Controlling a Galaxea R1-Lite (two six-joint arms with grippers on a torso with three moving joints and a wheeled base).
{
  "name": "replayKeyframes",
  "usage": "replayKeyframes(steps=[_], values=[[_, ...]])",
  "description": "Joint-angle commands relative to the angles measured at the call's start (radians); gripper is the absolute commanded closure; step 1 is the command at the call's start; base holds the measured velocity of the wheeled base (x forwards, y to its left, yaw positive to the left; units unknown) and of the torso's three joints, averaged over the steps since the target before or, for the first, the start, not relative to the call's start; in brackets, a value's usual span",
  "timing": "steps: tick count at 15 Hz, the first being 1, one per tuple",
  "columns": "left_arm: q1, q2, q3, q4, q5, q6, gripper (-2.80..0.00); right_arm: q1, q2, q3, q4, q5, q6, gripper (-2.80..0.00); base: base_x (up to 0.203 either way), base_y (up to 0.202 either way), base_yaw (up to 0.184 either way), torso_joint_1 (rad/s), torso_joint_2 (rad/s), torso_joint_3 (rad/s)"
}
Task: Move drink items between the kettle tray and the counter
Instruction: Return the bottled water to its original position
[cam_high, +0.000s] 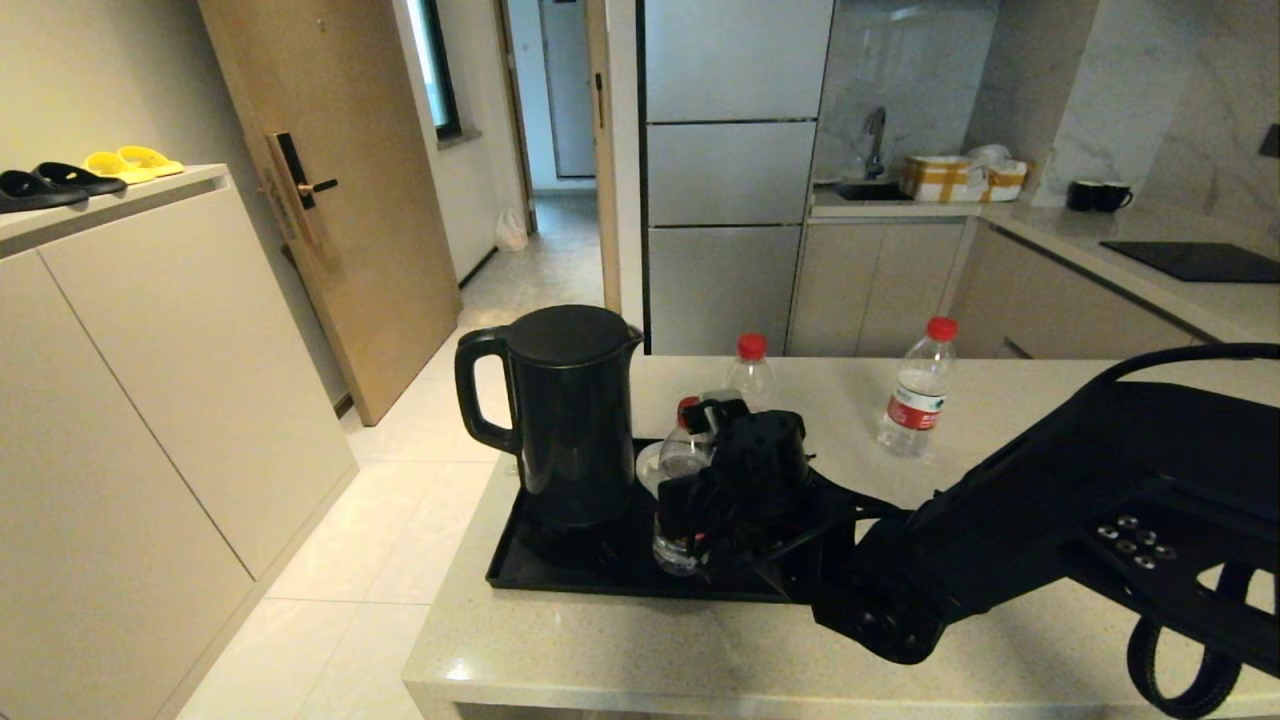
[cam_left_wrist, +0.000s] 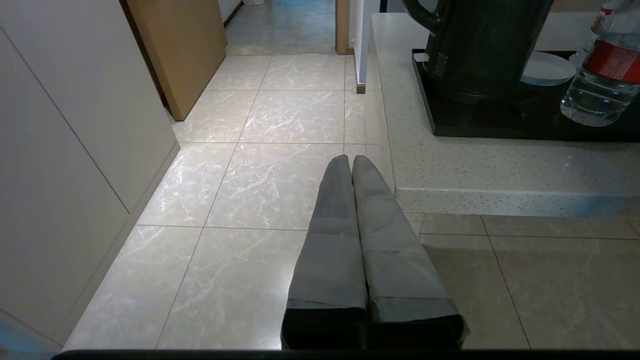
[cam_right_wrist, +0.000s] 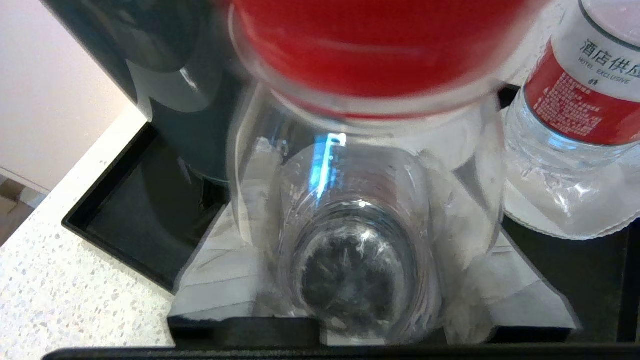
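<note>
My right gripper (cam_high: 722, 480) is shut on a clear water bottle (cam_high: 678, 500) with a red label (cam_right_wrist: 380, 45), just right of the black kettle (cam_high: 570, 420) and over the black kettle tray (cam_high: 560, 577). Whether its base (cam_right_wrist: 355, 280) touches the tray (cam_right_wrist: 115, 220) I cannot tell. The white fingers (cam_right_wrist: 215, 280) show on both sides through the plastic. A second bottle (cam_right_wrist: 575, 100) stands on a white saucer (cam_right_wrist: 570, 220) close by, its red cap (cam_high: 751, 346) rising behind the gripper. A third bottle (cam_high: 915, 392) stands on the beige counter (cam_high: 620, 650), right of the tray.
My left gripper (cam_left_wrist: 351, 162) hangs shut over the tiled floor (cam_left_wrist: 250, 175) beside the counter's corner (cam_left_wrist: 400, 192). Another white saucer (cam_left_wrist: 547, 70) lies on the tray next to the kettle (cam_left_wrist: 480, 45). Cabinets (cam_high: 120, 420) stand to the left.
</note>
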Motion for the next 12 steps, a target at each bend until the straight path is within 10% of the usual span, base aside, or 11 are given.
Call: replayKeyframes(steps=[1,8,12], values=[[0.0,0.001,0.0,0.0,0.001,0.0,0.0,0.002,0.003,0.003,0.003,0.0,0.001,-2.8,0.0,0.0,0.0,0.0,0.0,0.0],[0.0,0.001,0.0,0.0,0.001,0.0,0.0,0.007,-0.049,0.066,0.004,0.032,-0.005,-2.8,0.0,0.0,0.0,0.0,0.0,0.0],[0.0,0.001,0.0,0.0,0.001,0.0,0.0,0.008,-0.239,0.169,0.091,0.2,-0.018,-2.8,0.0,0.0,0.0,0.0,0.0,0.0]])
